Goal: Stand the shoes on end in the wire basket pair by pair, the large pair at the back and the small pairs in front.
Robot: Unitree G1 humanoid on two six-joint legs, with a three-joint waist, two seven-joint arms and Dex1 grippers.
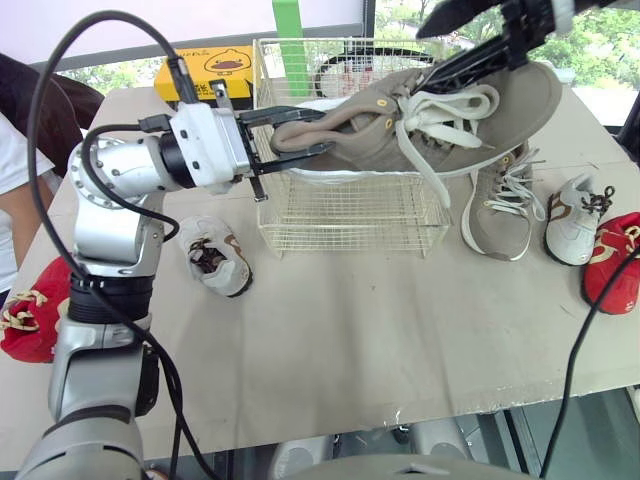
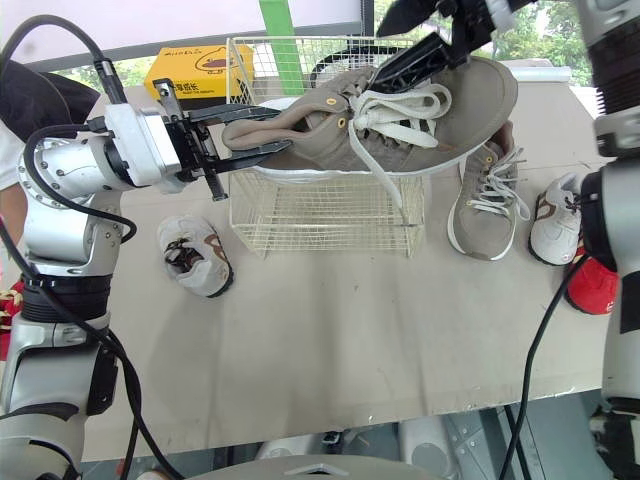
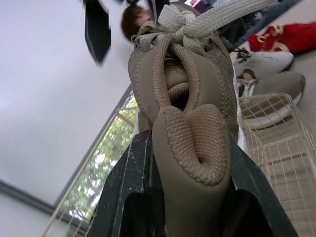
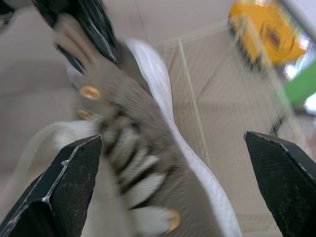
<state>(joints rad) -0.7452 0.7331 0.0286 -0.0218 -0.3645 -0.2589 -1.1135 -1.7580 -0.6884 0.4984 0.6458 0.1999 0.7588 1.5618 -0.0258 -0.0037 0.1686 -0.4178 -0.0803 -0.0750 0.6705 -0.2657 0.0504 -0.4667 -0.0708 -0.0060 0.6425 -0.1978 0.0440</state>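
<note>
Hanging level above the wire basket (image 1: 350,215), the large tan shoe (image 1: 440,130) runs left to right, heel left, toe right. The left gripper (image 1: 300,131) is clamped on its heel collar; the right gripper (image 1: 478,40) hovers spread wide over the laces, holding nothing. Standing it on end likely means passing it to the right gripper first. Its mate (image 1: 500,205) lies right of the basket. Writing on the yellow box (image 1: 215,70) is unreadable.

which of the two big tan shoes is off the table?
The lifted tan shoe, lying sideways above the wire basket, its heel pinched in the left gripper. The second tan shoe lies sole-down on the table, right of the basket.
</note>
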